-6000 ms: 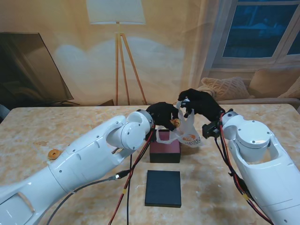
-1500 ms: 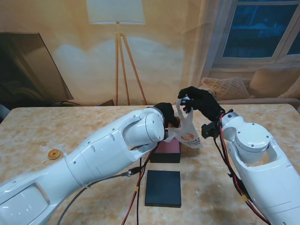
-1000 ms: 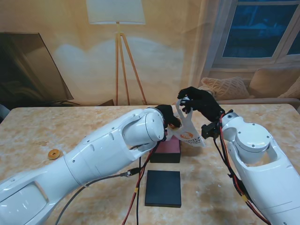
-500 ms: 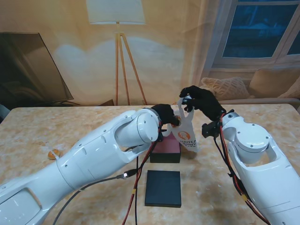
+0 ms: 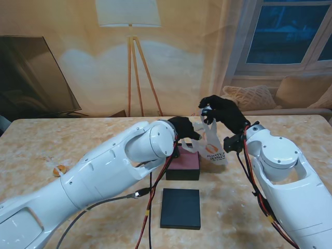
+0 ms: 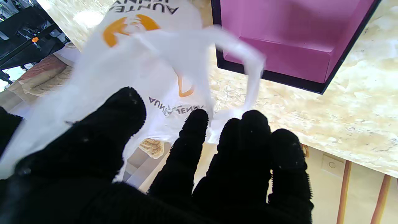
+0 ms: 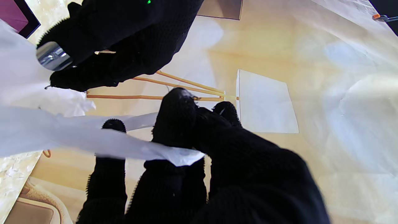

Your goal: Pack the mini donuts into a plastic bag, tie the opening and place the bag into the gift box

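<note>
- You're at a marbled table (image 5: 249, 207), with a tripod floor lamp (image 5: 129, 52) and a sofa (image 5: 290, 98) behind it.
- The printed white plastic bag (image 5: 210, 148) hangs above the table, just right of the open gift box (image 5: 183, 165) with its pink lining.
- Your right hand (image 5: 220, 113) is clamped on one bag handle (image 7: 93, 140).
- Your left hand (image 5: 184, 127) touches the bag, fingers (image 6: 186, 146) loosely spread; whether it grips the bag can't be made out.
- A dark box lid (image 5: 180, 208) lies nearer to me; one mini donut (image 5: 59, 169) sits far left.
</note>
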